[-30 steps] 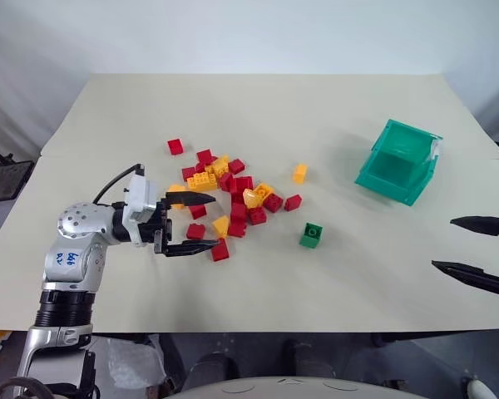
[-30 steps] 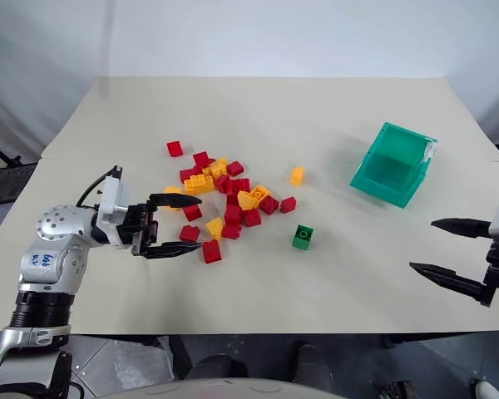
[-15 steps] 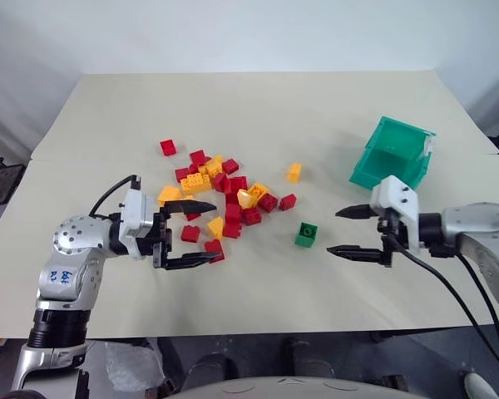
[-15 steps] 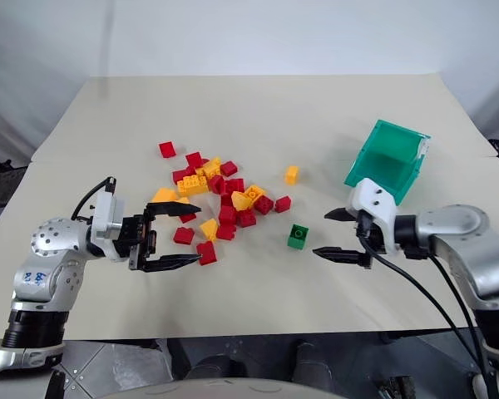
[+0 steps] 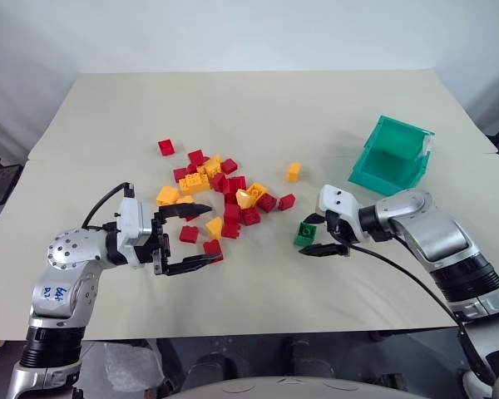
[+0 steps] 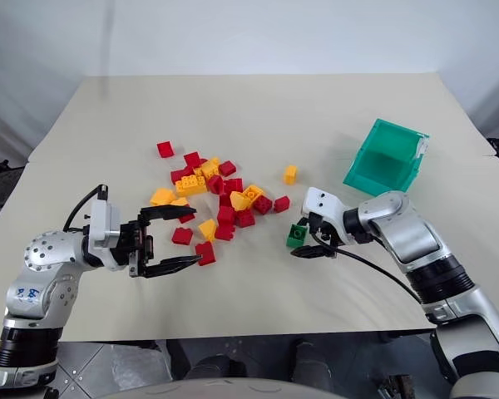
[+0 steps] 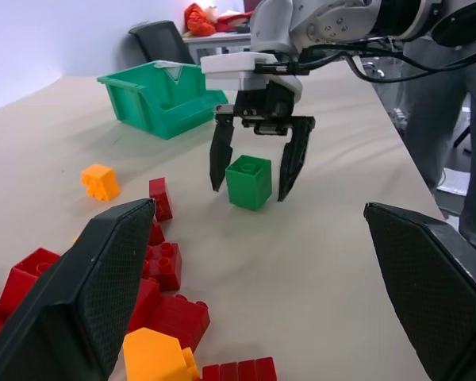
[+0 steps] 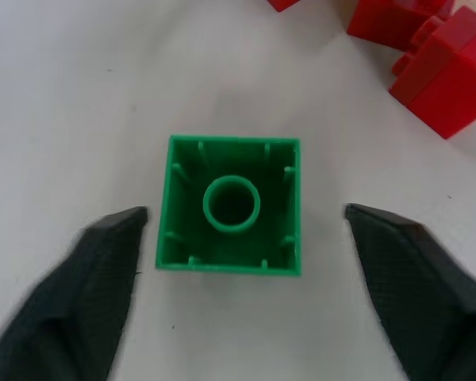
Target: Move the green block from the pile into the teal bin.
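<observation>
The green block [image 5: 306, 234] lies on the table just right of the pile [image 5: 224, 195] of red and yellow bricks. Its hollow underside faces up in the right wrist view [image 8: 232, 205]. My right gripper [image 5: 303, 238] stands open around the block, one finger on each side, with a gap between each finger and the block. The left wrist view shows this too, with the fingers [image 7: 219, 155] straddling the block [image 7: 248, 182]. The teal bin [image 5: 391, 158] stands behind and to the right. My left gripper [image 5: 214, 233] is open at the pile's near left edge, holding nothing.
A single yellow brick [image 5: 293, 172] lies between the pile and the bin. A single red brick [image 5: 165, 147] lies at the pile's far left. The cream table [image 5: 258, 108] has bare room behind the pile and along its front edge.
My right arm has swung in from the table's right edge to the green block, and its fingers are still wide open around it. The left gripper has hardly moved and stays open.
</observation>
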Controlling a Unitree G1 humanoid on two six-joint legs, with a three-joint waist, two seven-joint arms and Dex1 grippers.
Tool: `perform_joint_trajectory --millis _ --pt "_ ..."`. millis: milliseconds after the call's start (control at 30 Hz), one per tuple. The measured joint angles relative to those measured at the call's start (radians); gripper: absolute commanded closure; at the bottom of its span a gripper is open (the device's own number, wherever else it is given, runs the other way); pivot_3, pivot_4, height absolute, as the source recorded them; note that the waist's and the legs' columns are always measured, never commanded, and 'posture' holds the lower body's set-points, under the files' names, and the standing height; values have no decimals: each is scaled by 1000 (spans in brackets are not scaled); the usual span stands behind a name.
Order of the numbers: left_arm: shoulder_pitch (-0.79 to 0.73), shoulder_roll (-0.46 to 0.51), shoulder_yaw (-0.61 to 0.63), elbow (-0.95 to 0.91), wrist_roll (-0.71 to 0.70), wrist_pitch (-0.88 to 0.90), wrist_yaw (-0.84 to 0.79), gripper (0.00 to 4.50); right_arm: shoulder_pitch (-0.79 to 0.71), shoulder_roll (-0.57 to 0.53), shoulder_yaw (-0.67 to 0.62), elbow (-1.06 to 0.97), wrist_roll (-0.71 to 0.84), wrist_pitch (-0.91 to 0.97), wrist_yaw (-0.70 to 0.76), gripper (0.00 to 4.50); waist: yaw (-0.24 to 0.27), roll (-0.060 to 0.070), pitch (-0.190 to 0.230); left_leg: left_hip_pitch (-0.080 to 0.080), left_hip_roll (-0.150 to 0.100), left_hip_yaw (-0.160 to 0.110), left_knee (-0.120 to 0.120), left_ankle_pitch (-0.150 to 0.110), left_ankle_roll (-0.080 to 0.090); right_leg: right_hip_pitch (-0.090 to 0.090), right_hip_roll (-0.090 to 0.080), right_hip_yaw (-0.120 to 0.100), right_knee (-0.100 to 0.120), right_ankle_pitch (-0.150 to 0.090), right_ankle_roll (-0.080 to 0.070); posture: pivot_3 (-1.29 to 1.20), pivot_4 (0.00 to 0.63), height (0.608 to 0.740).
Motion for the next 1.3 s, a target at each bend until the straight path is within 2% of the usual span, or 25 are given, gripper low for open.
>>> perform_joint_trajectory --millis 167,200,467,633,733,867,1000,1133,1167,1300 --pt "-2 0 -2 3 -2 -6 -2 0 21 9 -91 -65 31 23 -27 2944 1 0 0 0 0 0 0 0 0 0 0 0 0 0 0 0 150 740" --pt "-4 0 -2 6 -2 -8 -2 0 29 8 -114 -88 41 33 -37 3022 1 0 0 0 0 0 0 0 0 0 0 0 0 0 0 0 150 740" --pt "-107 -32 -38 76 2 -33 -3 0 117 6 -363 -242 114 163 -227 3021 2 0 0 0 0 0 0 0 0 0 0 0 0 0 0 0 150 740" --pt "-208 -91 -92 170 39 -58 21 0 132 -19 -477 -206 99 153 -337 3021 4 0 0 0 -1 1 0 0 0 0 0 0 0 0 0 0 150 740" --pt "-285 -136 -129 226 91 -64 78 0 100 -15 -493 -108 58 76 -417 3021 2 0 0 0 -1 2 -1 0 1 0 0 1 0 1 1 0 150 740" --pt "-368 -216 -176 281 136 -65 142 0 -36 14 -499 123 -19 -74 -549 3021 -3 0 0 0 -1 4 -2 1 1 -1 1 2 0 1 1 0 150 740" --pt "-419 -262 -212 325 195 -66 207 0 -112 20 -482 324 -81 -191 -609 3021 -2 0 0 -1 0 4 -2 1 1 -1 3 2 -1 1 1 0 150 740" --pt "-488 -337 -231 384 255 -67 307 0 -196 76 -449 574 -142 -346 -662 3021 -2 0 0 -2 0 3 -2 2 2 0 3 2 -3 2 3 0 150 740" --pt "-504 -352 -236 395 266 -68 327 0 -220 86 -432 633 -161 -386 -669 2306 -2 0 0 -2 0 3 -2 2 2 0 3 2 -3 2 3 0 150 740" --pt "-515 -360 -242 410 287 -68 368 0 -266 92 -416 751 -189 -481 -672 1021 -2 0 0 -3 1 2 -4 2 2 -1 4 1 -6 2 3 0 150 740"
